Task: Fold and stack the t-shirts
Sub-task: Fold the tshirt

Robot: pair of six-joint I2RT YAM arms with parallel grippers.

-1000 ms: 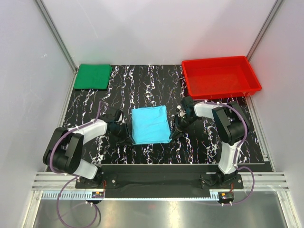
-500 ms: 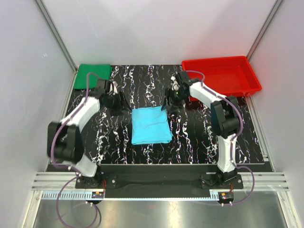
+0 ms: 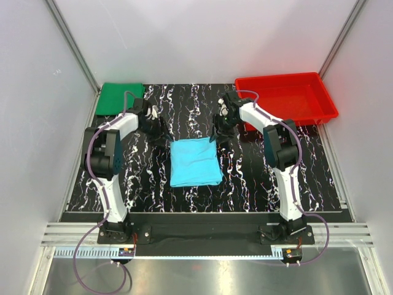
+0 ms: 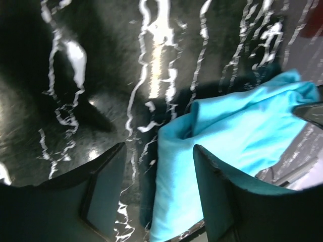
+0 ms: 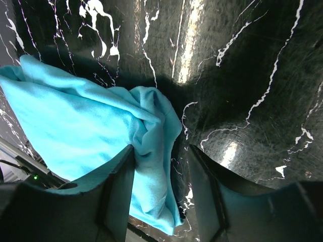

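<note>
The light cyan-blue t-shirt (image 3: 195,161) lies folded in a rectangle at the middle of the table. The dark green t-shirt (image 3: 120,98) lies folded at the back left corner. My left gripper (image 3: 159,131) is low at the cyan shirt's far left corner. In the left wrist view it (image 4: 161,196) is open, with the shirt's edge (image 4: 227,126) between the jaws. My right gripper (image 3: 221,131) is low at the far right corner. In the right wrist view it (image 5: 161,194) is open, with a bunched fold of the cyan shirt (image 5: 75,126) between the jaws.
A red plastic tray (image 3: 285,98) stands at the back right, just behind my right arm. The table top (image 3: 184,110) is black with white veins. White walls close in the left, back and right sides.
Both grippers have moved from beside the cyan shirt's near half up to its far corners. The shirts have not moved.
</note>
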